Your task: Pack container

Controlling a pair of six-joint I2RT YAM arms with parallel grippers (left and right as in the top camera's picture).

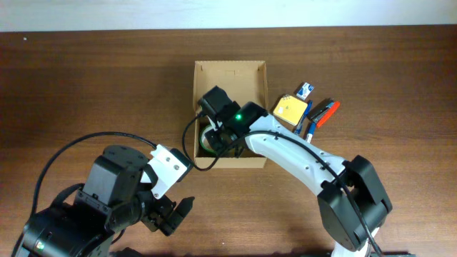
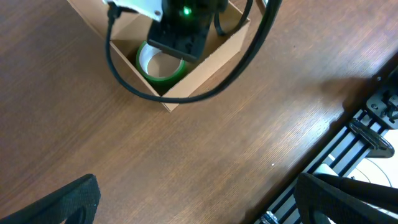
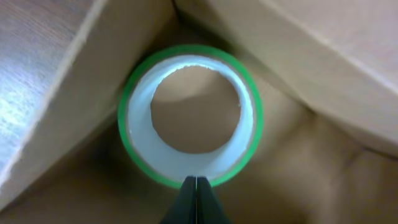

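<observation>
The container [image 1: 230,66] is an open tan cardboard box at the table's middle. A green tape roll [image 3: 134,118] lies flat in its near left corner, also seen in the left wrist view as the roll [image 2: 160,67] inside the box [image 2: 205,68]. My right gripper [image 3: 196,180] hangs inside the box just over the roll's near rim, fingers pressed together with nothing between them. In the overhead view the right wrist [image 1: 223,118] covers most of the roll. My left gripper [image 1: 171,214] stands wide open over bare wood near the front edge, its fingertips [image 2: 74,199] far apart.
Right of the box lie a yellow block [image 1: 290,109], a small blue-and-white item [image 1: 305,91], a red-handled tool [image 1: 325,113] and a blue pen [image 1: 312,127]. A black cable [image 1: 196,153] loops over the box's left wall. The table edge and a metal rail [image 2: 348,155] show behind the left gripper.
</observation>
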